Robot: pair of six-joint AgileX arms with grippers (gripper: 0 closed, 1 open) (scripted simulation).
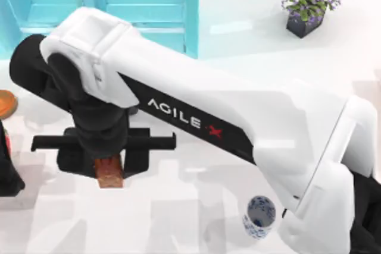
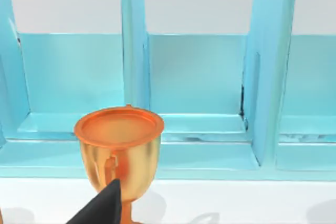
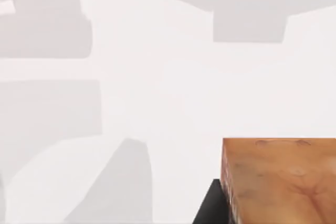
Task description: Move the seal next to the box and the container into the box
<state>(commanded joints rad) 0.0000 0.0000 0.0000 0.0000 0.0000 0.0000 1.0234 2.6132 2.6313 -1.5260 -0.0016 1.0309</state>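
A glossy white table (image 1: 178, 218) spans the whole scene, its surface bright and patched with soft grey shadows. At the far left stands a pale turquoise open-fronted box of smooth panels (image 1: 149, 4), with upright dividers that split it into side-by-side compartments; in the left wrist view its partitions (image 2: 268, 77) rise from a low front lip, and a plain off-white wall shows above them. At the far right of the table sits a small dark square pot holding a plant with green leaves and purple flowers (image 1: 308, 9). The light is even and diffuse, giving faint reflections on the tabletop.
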